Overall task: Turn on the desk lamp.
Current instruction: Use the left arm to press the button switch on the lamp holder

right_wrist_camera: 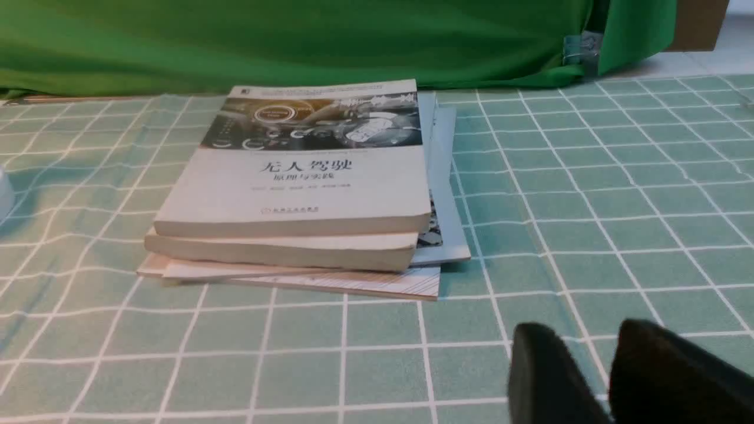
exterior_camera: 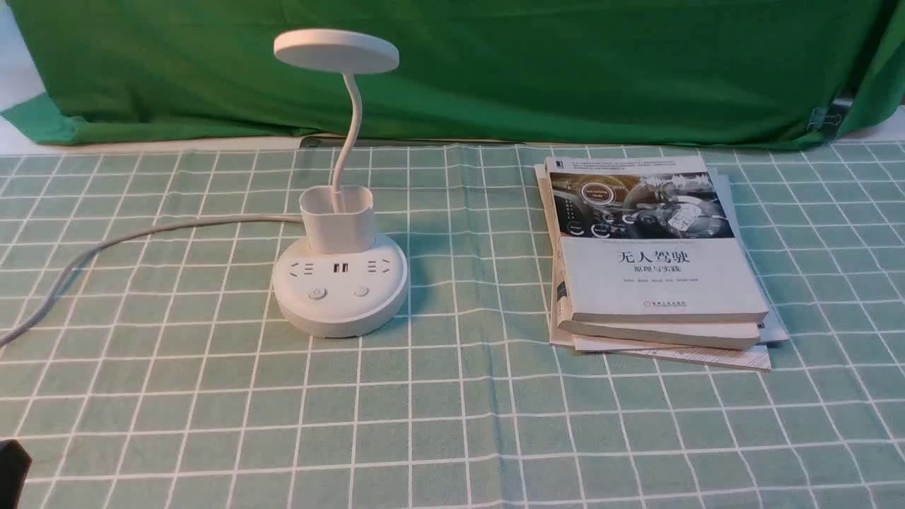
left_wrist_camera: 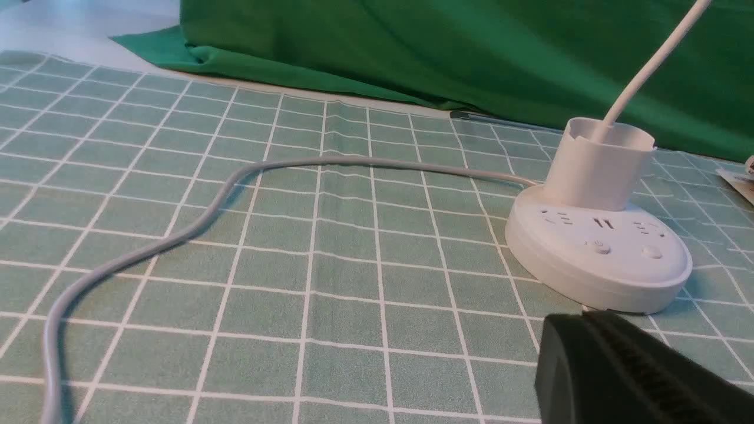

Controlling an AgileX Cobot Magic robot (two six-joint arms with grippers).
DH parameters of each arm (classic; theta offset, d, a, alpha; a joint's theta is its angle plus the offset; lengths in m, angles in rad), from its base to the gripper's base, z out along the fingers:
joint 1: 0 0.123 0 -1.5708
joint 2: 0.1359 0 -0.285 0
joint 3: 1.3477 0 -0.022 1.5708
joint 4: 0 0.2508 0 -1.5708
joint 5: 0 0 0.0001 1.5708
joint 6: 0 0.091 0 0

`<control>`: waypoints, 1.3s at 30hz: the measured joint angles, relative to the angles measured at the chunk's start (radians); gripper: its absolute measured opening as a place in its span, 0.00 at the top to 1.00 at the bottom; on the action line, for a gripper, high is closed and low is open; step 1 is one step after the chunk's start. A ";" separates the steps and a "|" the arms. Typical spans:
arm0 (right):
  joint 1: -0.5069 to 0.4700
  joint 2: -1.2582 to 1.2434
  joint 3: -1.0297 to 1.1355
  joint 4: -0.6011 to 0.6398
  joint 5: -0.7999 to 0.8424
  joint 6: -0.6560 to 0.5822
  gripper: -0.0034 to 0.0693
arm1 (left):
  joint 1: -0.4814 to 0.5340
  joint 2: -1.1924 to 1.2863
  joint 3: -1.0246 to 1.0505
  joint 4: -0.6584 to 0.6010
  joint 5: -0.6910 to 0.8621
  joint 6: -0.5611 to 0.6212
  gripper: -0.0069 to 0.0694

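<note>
Only the front view catches the lamp's disc head (exterior_camera: 336,51); the lamp (exterior_camera: 338,219) stands on the bench (exterior_camera: 466,424), left of the books (exterior_camera: 657,247). The left pincer (left_wrist_camera: 580,321) seems clenched, though its fingers blur together; the right pincer (right_wrist_camera: 580,330), seen only from its wrist, is released.

Showing white on the desk lamp (exterior_camera: 339,290), grey on its cord (exterior_camera: 177,225), white grid over muted green on the tablecloth (exterior_camera: 438,424), deep green on the backdrop (exterior_camera: 530,71)
</note>
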 joint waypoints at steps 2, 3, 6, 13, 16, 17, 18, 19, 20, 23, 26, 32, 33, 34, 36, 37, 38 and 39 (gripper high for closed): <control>0.000 0.000 0.000 0.000 0.000 0.000 0.62 | 0.000 0.000 0.000 0.000 0.000 0.000 0.88; 0.000 0.000 0.000 0.000 0.000 0.000 0.62 | 0.000 0.000 0.000 0.000 0.000 0.000 0.88; 0.000 0.000 0.000 0.000 0.001 0.000 0.62 | 0.000 0.000 0.000 0.000 0.000 0.000 0.88; 0.000 0.000 0.000 0.000 0.001 0.000 0.62 | 0.000 0.000 0.000 0.000 0.000 0.000 0.88; 0.000 0.000 0.000 0.000 0.001 0.000 0.62 | 0.000 0.000 0.000 0.000 0.000 0.000 0.88; 0.000 0.000 0.000 0.000 0.001 0.000 0.62 | 0.000 0.000 0.000 0.000 0.000 0.000 0.88; 0.000 0.000 0.000 0.000 0.001 0.000 0.62 | 0.000 0.000 0.000 0.003 0.000 0.000 0.88; 0.000 0.000 0.000 0.000 0.001 0.000 0.62 | 0.000 0.000 0.000 0.012 0.000 0.000 0.88; 0.000 0.000 0.000 0.000 0.001 0.000 0.62 | 0.000 0.000 0.000 0.021 0.000 0.000 0.88; 0.000 0.000 0.000 0.000 0.001 0.000 0.62 | 0.000 0.000 0.000 0.052 0.000 0.000 0.88; 0.000 0.000 0.000 0.000 0.001 0.000 0.62 | 0.000 0.000 0.000 0.068 0.000 0.000 0.88; 0.000 0.000 0.000 0.000 0.001 0.000 0.62 | 0.000 0.000 0.000 0.071 0.000 0.000 0.88; 0.000 0.000 0.000 0.000 0.001 0.000 0.62 | 0.000 0.000 0.000 0.071 0.000 0.000 0.88; 0.000 0.000 0.000 0.000 0.001 0.000 0.62 | 0.000 0.000 0.000 0.071 0.000 0.000 0.88; 0.000 0.000 0.000 0.000 0.001 0.000 0.62 | 0.000 0.000 0.000 0.071 -0.002 0.000 0.88; 0.000 0.000 0.000 0.000 0.001 0.000 0.62 | 0.000 0.000 0.000 0.071 -0.015 0.000 0.88; 0.000 0.000 0.000 0.000 0.001 0.000 0.62 | 0.000 0.000 0.000 0.071 -0.033 0.000 0.88; 0.000 0.000 0.000 0.000 0.001 0.000 0.62 | 0.000 0.000 0.000 0.071 -0.062 0.000 0.88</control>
